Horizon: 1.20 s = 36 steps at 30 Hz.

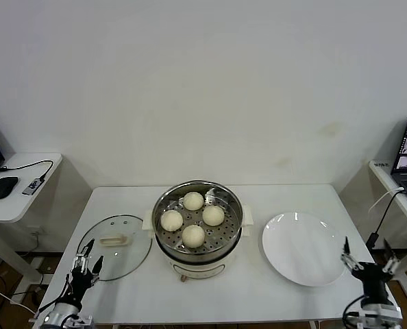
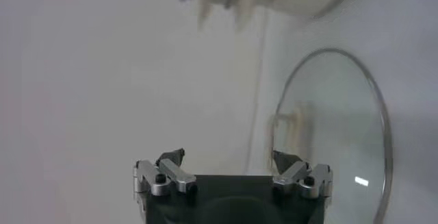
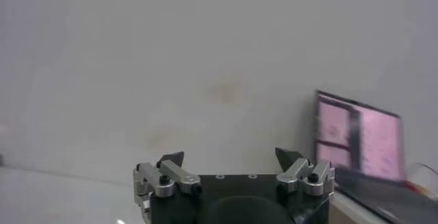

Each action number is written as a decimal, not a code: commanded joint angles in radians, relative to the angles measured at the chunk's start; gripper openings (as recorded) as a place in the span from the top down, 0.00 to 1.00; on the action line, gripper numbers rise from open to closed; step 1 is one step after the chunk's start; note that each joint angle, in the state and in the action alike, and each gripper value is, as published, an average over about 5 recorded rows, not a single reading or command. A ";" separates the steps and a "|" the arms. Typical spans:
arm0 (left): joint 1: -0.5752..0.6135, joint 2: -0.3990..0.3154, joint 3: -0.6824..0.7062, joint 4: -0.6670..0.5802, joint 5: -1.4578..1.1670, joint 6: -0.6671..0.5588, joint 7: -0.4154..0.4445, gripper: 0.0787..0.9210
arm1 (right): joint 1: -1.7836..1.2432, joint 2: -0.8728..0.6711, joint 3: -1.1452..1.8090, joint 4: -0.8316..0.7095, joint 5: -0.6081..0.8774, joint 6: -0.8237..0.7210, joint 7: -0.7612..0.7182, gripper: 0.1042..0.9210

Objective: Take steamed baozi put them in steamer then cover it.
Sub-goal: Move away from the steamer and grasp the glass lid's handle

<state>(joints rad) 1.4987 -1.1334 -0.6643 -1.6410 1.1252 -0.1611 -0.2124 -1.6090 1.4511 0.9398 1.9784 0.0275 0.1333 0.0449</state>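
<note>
1. Cream-white steamed baozi (image 1: 192,219), four, sit inside the steamer (image 1: 198,230) mid-bench (image 1: 155,295).
2. The cover (image 1: 114,246) lies left of the steamer.
3. The left end effector (image 1: 87,263) and the right end effector (image 1: 369,255) are both spread, empty.

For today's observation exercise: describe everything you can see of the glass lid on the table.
The lid is a round disc of clear glass with a thin metal rim and a cream-white bar handle at its centre. It lies flat on the white table, handle up, off the steamer and on its left, near it. The table shows through the glass. The open left gripper hovers at its near edge; they do not touch.
</note>
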 commanded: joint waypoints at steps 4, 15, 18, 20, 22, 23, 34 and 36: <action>-0.250 0.004 0.067 0.206 0.146 -0.004 -0.001 0.12 | -0.043 0.040 0.076 0.014 -0.025 0.006 0.086 0.12; -0.320 -0.011 0.104 0.293 0.148 -0.003 0.005 0.12 | -0.050 0.046 0.072 0.011 -0.038 0.013 0.089 0.12; -0.337 -0.015 0.108 0.318 0.152 -0.003 0.002 0.12 | -0.054 0.045 0.072 0.008 -0.038 0.016 0.088 0.12; -0.346 -0.017 0.107 0.326 0.153 -0.003 -0.001 0.12 | -0.057 0.045 0.072 0.007 -0.039 0.019 0.088 0.12; -0.354 -0.019 0.107 0.332 0.153 -0.002 -0.001 0.12 | -0.059 0.045 0.071 0.005 -0.040 0.021 0.088 0.12; -0.357 -0.019 0.107 0.336 0.152 -0.002 0.000 0.12 | -0.060 0.045 0.069 0.003 -0.041 0.023 0.087 0.12; -0.388 -0.030 0.104 0.368 0.140 -0.008 -0.001 0.12 | -0.061 0.052 0.043 -0.007 -0.063 0.028 0.087 0.12; -0.393 -0.030 0.103 0.373 0.132 -0.009 -0.001 0.12 | -0.061 0.053 0.038 -0.010 -0.067 0.028 0.087 0.12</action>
<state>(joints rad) 1.1368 -1.1637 -0.5642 -1.3077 1.2628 -0.1677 -0.2144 -1.6680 1.5012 0.9857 1.9753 -0.0306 0.1597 0.1282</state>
